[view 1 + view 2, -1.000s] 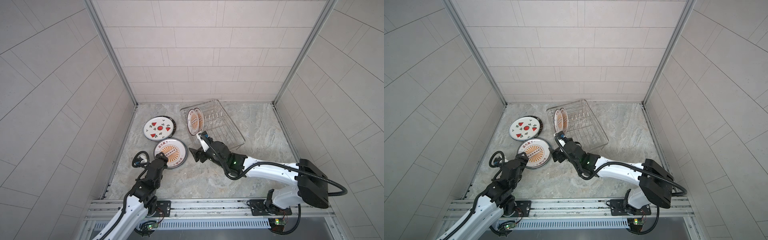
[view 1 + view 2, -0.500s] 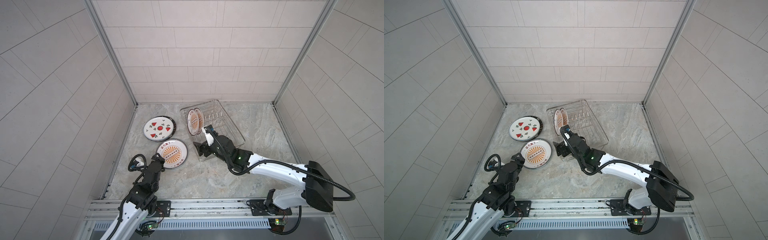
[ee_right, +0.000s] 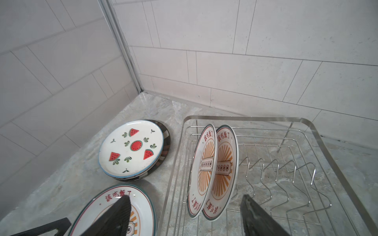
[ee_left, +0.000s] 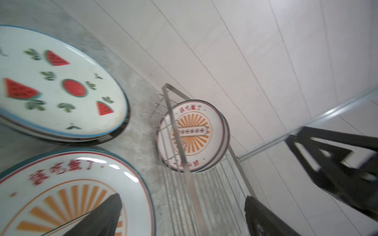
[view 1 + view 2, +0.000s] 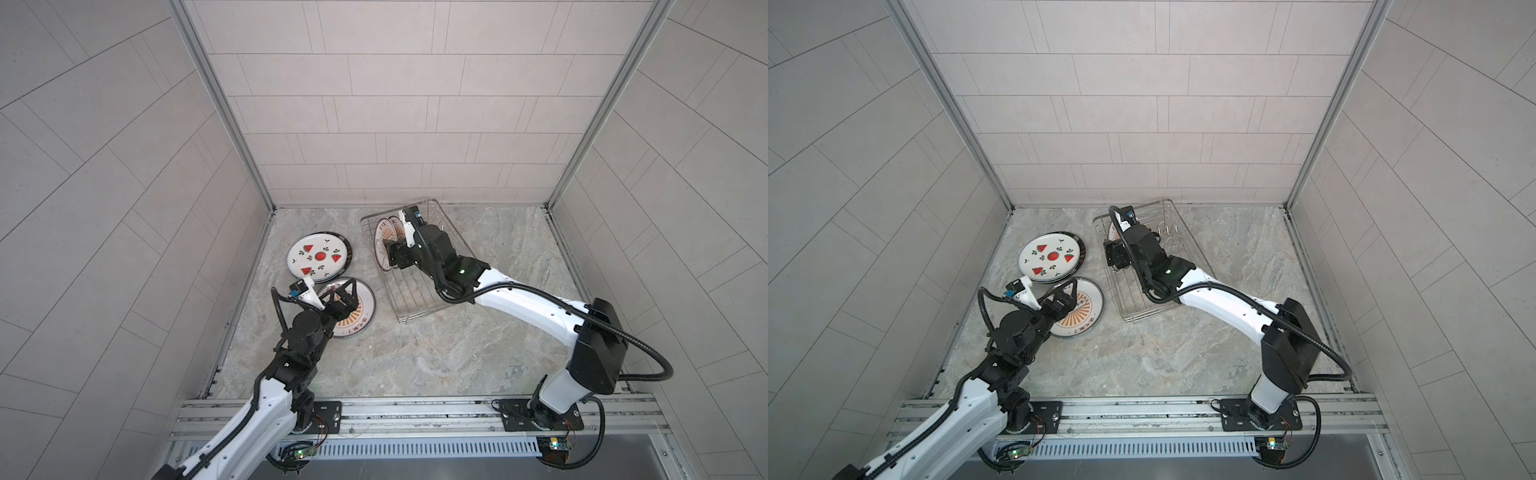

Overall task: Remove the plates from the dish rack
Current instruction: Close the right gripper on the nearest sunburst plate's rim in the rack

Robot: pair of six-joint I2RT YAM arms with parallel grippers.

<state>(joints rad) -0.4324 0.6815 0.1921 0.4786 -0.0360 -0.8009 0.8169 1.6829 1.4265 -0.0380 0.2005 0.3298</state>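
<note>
The silver wire dish rack stands at the back middle. Two plates with orange sunbursts stand upright together at its far left end. My right gripper hovers open just in front of them, one finger on either side, touching neither. A third sunburst plate lies flat on the floor left of the rack. My left gripper hangs wide open over its near edge, holding nothing. The watermelon plate tops a small stack behind it.
Upright prongs fill the rest of the rack, with no plates among them. Tiled walls close in the left, back and right. The marble floor in front of the rack is bare. A metal rail runs along the front edge.
My right gripper has left the flat sunburst plate and travelled back over the rack to the upright plates. My left gripper drew back, then came forward over the flat plate with wider jaws.
</note>
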